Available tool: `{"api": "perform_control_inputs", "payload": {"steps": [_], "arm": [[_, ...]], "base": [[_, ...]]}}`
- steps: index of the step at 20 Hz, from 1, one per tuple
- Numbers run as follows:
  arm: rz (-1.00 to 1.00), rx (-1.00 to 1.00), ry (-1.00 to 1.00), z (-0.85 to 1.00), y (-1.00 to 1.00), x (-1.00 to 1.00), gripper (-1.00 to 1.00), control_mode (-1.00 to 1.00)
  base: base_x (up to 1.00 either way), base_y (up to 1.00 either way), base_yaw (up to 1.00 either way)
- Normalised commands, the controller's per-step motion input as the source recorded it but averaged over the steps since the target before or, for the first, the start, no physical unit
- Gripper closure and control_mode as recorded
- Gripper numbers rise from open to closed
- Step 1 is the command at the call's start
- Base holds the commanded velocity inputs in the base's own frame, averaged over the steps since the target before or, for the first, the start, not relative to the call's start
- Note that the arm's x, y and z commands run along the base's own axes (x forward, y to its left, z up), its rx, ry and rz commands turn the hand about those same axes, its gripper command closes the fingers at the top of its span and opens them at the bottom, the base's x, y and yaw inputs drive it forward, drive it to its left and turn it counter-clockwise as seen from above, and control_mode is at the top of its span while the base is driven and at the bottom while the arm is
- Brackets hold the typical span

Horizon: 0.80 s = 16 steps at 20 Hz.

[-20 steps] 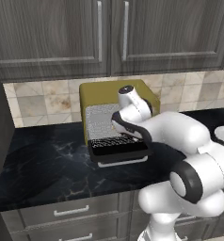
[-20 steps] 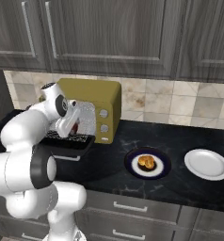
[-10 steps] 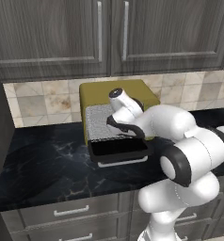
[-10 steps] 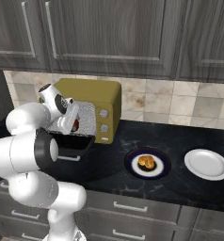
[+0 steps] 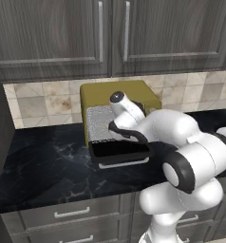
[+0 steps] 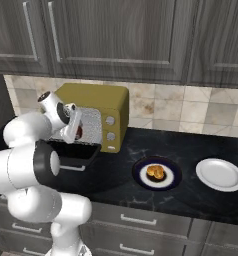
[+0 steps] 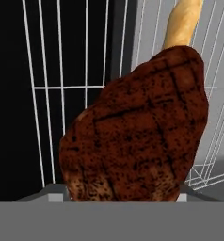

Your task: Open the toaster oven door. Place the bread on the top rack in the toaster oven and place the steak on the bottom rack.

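Observation:
The mustard-yellow toaster oven (image 5: pixel 116 90) (image 6: pixel 98 96) stands on the counter. The toaster oven door (image 5: pixel 118 152) (image 6: pixel 71 150) hangs open and flat in front of it. My gripper (image 5: pixel 118 132) (image 6: pixel 77 131) reaches into the oven's mouth, shut on the steak (image 7: pixel 137 132) (image 6: pixel 79 132), a dark reddish-brown grilled chunk. A white wire rack (image 7: pixel 62 87) lies just behind the steak; I cannot tell which rack it is. A pale tan strip (image 7: pixel 183 21) rises past the steak's top edge. The bread (image 6: pixel 155 172), a golden-orange lump, lies on a dark plate.
The dark plate (image 6: pixel 138 175) sits on the black counter to the right of the oven, with an empty white plate (image 6: pixel 220 175) further right. Grey wall cabinets (image 5: pixel 110 33) hang above the oven, and drawers run below the counter edge.
The arm has swung left and carried the hand, with the steak in it, further into the oven opening. The door and the plates have not moved.

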Motion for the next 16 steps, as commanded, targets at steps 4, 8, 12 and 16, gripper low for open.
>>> {"api": "perform_control_inputs", "payload": {"steps": [4,8,12,16], "arm": [[0.03,0.06,-0.33,0.05,0.0,-0.14,-1.0,-1.0],[0.08,0.11,-0.42,0.12,0.0,-0.21,-1.0,-1.0],[0.14,0.17,-0.33,0.58,-0.08,-0.45,-1.0,-1.0],[0.12,0.17,-0.23,0.81,-0.17,-0.57,-1.0,-1.0]], "base": [[0.0,0.0,0.0],[0.0,0.0,0.0],[0.0,0.0,0.0],[0.0,0.0,0.0]]}}
